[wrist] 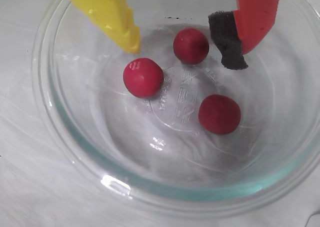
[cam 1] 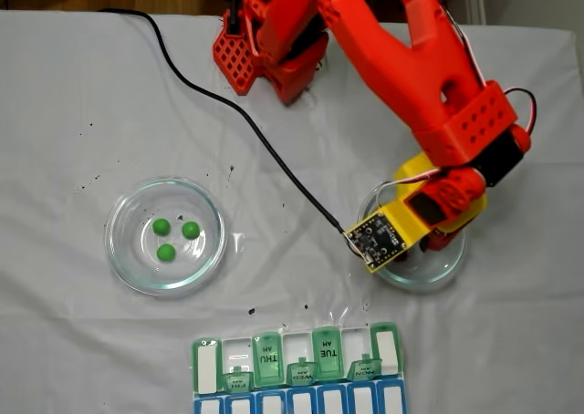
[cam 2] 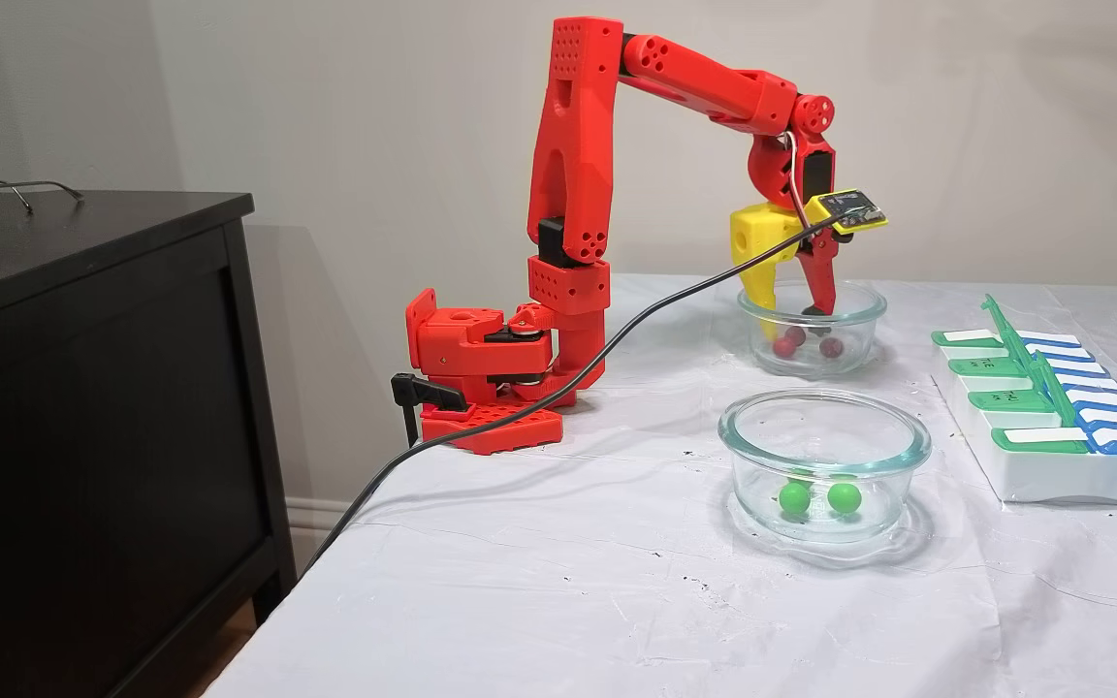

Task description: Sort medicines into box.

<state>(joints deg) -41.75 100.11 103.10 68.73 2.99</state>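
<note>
The claw [wrist: 185,49] is held wide inside the far glass dish [wrist: 55,132], one red pill [wrist: 190,45] lying between its tips. It should be lowered further and closed gently — round pills roll — then carried to the pill organizer [cam 1: 297,373].

Home room, dark wooden cabinet [cam 2: 93,407], plain wall with baseboard, cloth-covered table [cam 2: 617,582]

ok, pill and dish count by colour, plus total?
Green pills: 3, in the left glass dish in a fixed view
Red pills: 3, in the other glass dish, under the open gripper
Glass dishes: 2
Pill organizer: 1
Total: 6 pills, 9 items
</note>
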